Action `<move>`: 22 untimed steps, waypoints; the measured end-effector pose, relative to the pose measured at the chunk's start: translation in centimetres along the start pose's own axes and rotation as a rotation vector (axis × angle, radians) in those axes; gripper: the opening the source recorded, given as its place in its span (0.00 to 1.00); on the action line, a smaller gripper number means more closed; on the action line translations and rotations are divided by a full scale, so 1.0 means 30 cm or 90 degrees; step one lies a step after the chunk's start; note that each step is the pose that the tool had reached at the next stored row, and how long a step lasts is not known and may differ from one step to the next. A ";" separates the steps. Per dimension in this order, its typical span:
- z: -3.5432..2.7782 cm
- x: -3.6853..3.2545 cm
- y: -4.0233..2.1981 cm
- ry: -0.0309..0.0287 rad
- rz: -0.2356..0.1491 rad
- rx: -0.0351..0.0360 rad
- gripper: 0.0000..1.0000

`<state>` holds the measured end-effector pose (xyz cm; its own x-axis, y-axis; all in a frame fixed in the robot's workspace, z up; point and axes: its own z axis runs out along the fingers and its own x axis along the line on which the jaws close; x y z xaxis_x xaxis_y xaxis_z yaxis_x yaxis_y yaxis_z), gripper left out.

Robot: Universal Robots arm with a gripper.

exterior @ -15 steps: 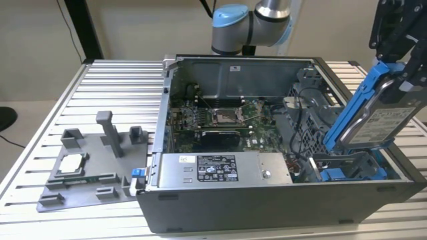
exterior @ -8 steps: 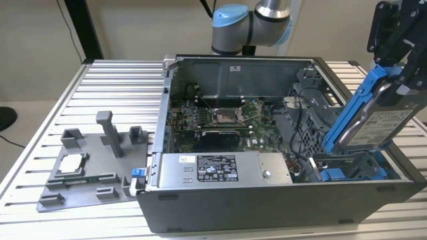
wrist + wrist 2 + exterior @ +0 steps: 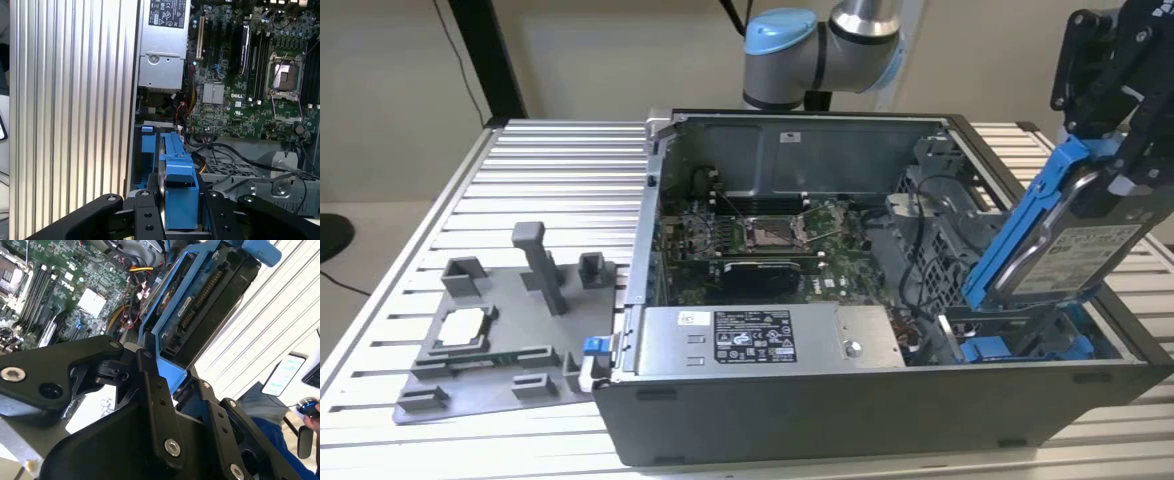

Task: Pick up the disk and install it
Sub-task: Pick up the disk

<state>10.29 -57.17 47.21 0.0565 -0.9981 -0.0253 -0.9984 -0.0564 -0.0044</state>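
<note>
**Disk pinched in end effector, tilted over the case's drive bay**

The disk hung steeply tilted, close to upright, over the corner of the open case at the exterior view's right. The end effector was pressed together on its upper end, one finger on each side of its blue frame. Both wrist views showed the same pinch, with the frame sitting between the black fingers. In the second wrist view the disk's connector side faced the camera.

The disk's lower end reached down to a blue bay inside the case; whether they touched I could not tell. Black cables ran just beside that bay, between it and the motherboard. A silver power supply lay along the case's near wall.

The case stood on a ribbed worktop. Well apart, at the exterior view's left, sat a grey fixture carrying a small square chip.
</note>
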 end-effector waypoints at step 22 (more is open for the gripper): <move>0.056 0.030 -0.001 -0.0002 0.003 0.0000 0.00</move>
<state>10.38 -58.01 45.50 0.0525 -0.9983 -0.0257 -0.9986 -0.0524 -0.0043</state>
